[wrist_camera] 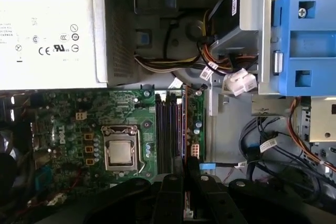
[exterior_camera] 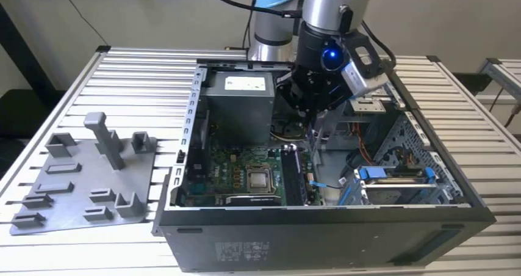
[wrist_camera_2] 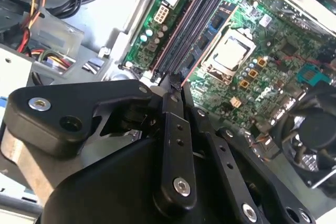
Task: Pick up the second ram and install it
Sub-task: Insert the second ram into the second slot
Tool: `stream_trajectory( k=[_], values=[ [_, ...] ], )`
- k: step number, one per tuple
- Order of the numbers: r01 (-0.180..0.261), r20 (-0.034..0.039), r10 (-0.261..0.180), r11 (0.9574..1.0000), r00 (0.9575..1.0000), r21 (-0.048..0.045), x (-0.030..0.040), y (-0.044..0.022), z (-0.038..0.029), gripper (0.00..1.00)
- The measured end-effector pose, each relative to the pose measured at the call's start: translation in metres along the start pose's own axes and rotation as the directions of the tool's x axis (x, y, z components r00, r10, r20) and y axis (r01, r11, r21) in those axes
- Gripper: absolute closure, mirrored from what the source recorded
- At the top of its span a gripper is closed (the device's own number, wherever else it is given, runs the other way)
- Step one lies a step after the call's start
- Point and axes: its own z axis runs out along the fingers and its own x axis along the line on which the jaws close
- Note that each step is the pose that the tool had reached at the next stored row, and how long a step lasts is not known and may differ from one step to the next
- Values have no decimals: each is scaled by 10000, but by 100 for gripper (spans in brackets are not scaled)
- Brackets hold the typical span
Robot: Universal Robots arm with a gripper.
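Note:
My gripper [exterior_camera: 313, 118] hangs over the open computer case [exterior_camera: 326, 227], its black fingers [wrist_camera_2: 173, 129] pressed together. Between them sits the second ram [wrist_camera: 183, 145], a thin dark stick seen edge-on in the first wrist view, with its chips showing in the second, and as a narrow strip [exterior_camera: 314, 143] below the fingers in the exterior view. It runs along the black memory slots [wrist_camera: 167, 129] on the green motherboard [wrist_camera: 68, 129], above them and slightly to one side. The silver processor [wrist_camera: 120, 151] lies beside the slots. In the first wrist view the gripper [wrist_camera: 185, 174] sits at one end of the slots.
A grey power supply [exterior_camera: 236, 102] fills the case's far corner. Bundled cables [wrist_camera: 210, 66] and a blue drive bracket [exterior_camera: 395, 173] sit on the exterior view's right. A grey fixture plate [exterior_camera: 89, 178] with upright posts lies on the slatted table at the left.

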Motion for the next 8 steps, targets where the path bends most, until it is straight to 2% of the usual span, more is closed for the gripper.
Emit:
stream_trajectory(
  k=[2, 5, 8],
  values=[
    [94, 6, -94, 10000, 10000, 13, 0, 1, 33, 86],
    [95, 83, -95, 10000, 9999, 19, 1, 3, 82, 86],
    [93, 84, -94, 10000, 9999, 27, 6, -5, 134, 86]
  ],
)
